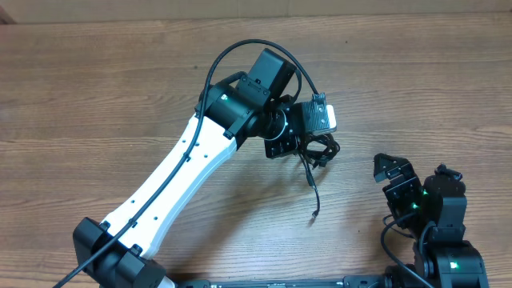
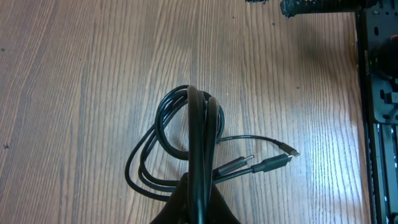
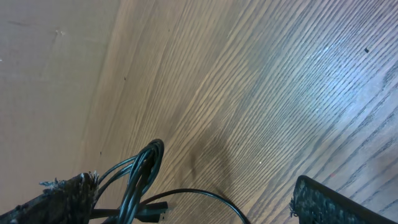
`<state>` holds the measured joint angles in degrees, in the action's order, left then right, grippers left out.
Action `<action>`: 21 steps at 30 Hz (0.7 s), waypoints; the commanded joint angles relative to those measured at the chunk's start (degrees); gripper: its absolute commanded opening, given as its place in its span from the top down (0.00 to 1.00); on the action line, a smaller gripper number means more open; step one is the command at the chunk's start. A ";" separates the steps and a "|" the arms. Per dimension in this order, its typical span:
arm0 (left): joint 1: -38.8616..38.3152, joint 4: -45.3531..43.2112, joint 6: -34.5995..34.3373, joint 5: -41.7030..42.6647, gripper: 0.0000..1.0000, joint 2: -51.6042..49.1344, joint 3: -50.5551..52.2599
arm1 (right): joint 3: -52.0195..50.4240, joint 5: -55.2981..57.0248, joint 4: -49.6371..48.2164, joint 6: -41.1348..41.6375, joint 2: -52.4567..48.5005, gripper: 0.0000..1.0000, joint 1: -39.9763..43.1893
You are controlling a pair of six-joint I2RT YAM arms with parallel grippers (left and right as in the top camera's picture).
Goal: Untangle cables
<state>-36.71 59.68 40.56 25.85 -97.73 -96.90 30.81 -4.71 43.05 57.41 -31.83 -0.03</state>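
The cables [image 1: 320, 149] are a bunch of thin black cords gathered in loops above the table's middle. My left gripper [image 1: 306, 146] is shut on this bunch. In the left wrist view its fingers [image 2: 199, 202] pinch several strands of the cables [image 2: 163, 134], and three plug ends [image 2: 273, 163] stick out to the right. One loose cord end [image 1: 314, 210] trails toward the front edge. My right gripper [image 1: 392, 178] is open and empty, to the right of the bunch. In the right wrist view the cables [image 3: 144, 168] show near the left finger of that gripper [image 3: 193, 208].
My left gripper holds the bunch above the wooden table [image 1: 96, 88]. The left arm's white link [image 1: 172, 180] crosses from the front left to the middle. The right arm's base [image 1: 448, 256] stands at the front right corner. A black frame [image 2: 379, 93] runs along the right edge of the left wrist view.
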 commanded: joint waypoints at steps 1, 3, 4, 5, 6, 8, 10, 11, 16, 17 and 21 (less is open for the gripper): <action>0.31 -0.37 -0.96 1.84 0.96 1.75 -1.62 | 1.42 -0.09 -0.26 0.02 0.15 0.00 0.13; 0.26 -0.39 -0.92 3.74 0.96 1.75 -1.62 | 1.42 -0.09 -0.26 0.02 0.15 0.00 0.13; 0.26 -0.39 -0.92 4.24 0.96 1.75 -1.62 | 1.42 -0.09 -0.26 0.02 0.15 0.00 0.13; 0.26 -0.37 -0.94 4.57 0.96 1.75 -1.62 | 1.42 -0.09 -0.26 0.02 0.15 0.00 0.13; 0.26 -0.37 -0.94 4.57 0.96 1.75 -1.62 | 1.42 -0.09 -0.26 0.02 0.15 0.00 0.13; 0.26 -0.35 -0.94 4.57 0.96 1.75 -1.62 | 1.42 -0.09 -0.24 0.02 0.15 0.00 0.13; 0.15 -0.35 -0.92 4.61 0.96 1.75 -1.62 | 1.42 -0.11 -0.20 0.02 0.15 0.00 0.13; 0.15 -0.37 -0.92 4.61 0.96 1.75 -1.62 | 1.42 -0.11 -0.07 0.02 0.15 0.00 0.13; 0.15 -0.04 -0.83 4.63 0.96 1.75 -1.62 | 1.42 -0.11 0.83 0.02 0.15 0.00 0.13; 0.15 0.09 -0.02 4.63 0.96 1.75 -1.62 | 1.42 -0.13 0.90 0.02 0.15 0.00 0.13; 0.15 0.04 7.23 2.97 0.96 1.75 -1.62 | 1.42 -0.09 0.81 0.02 0.15 0.00 0.13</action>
<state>-36.71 59.96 41.78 28.47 -97.73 -96.90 30.81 -4.71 44.05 57.39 -31.83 -0.03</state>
